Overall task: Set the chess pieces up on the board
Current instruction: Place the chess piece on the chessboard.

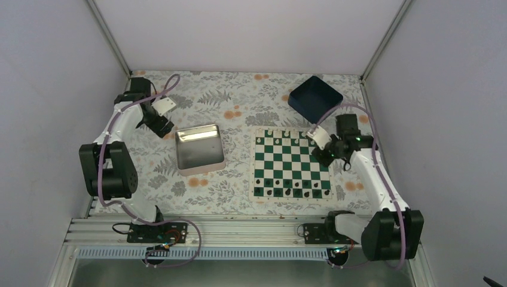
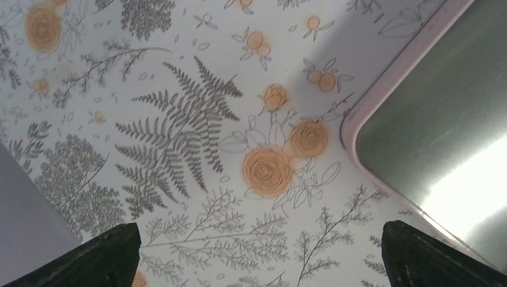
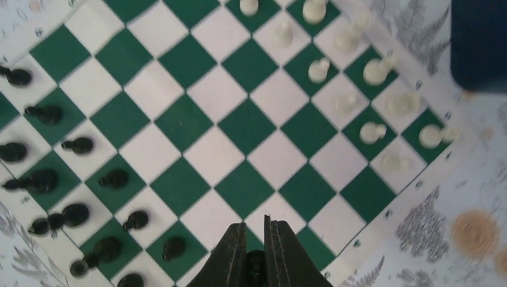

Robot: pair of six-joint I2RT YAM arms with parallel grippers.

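The green and white board (image 1: 288, 160) lies right of the table's centre. Several black chess pieces (image 1: 293, 192) stand on its two near rows, and white pieces (image 1: 281, 133) line its far side. In the right wrist view the black pieces (image 3: 78, 144) stand at the left of the board (image 3: 245, 128) and the white ones (image 3: 318, 69) at the upper right. My right gripper (image 3: 256, 230) hangs over the board's right edge (image 1: 326, 159), shut on a small black chess piece (image 3: 255, 266) wedged between its fingers. My left gripper (image 1: 156, 125) stands wide open above the cloth (image 2: 263, 263) with nothing in it.
A shiny silver tin (image 1: 200, 149) sits left of the board; its corner (image 2: 430, 137) shows beside my left gripper. A dark blue bin (image 1: 315, 97) stands behind the board's far right corner (image 3: 478, 42). Flower-patterned cloth covers the table, with walls on three sides.
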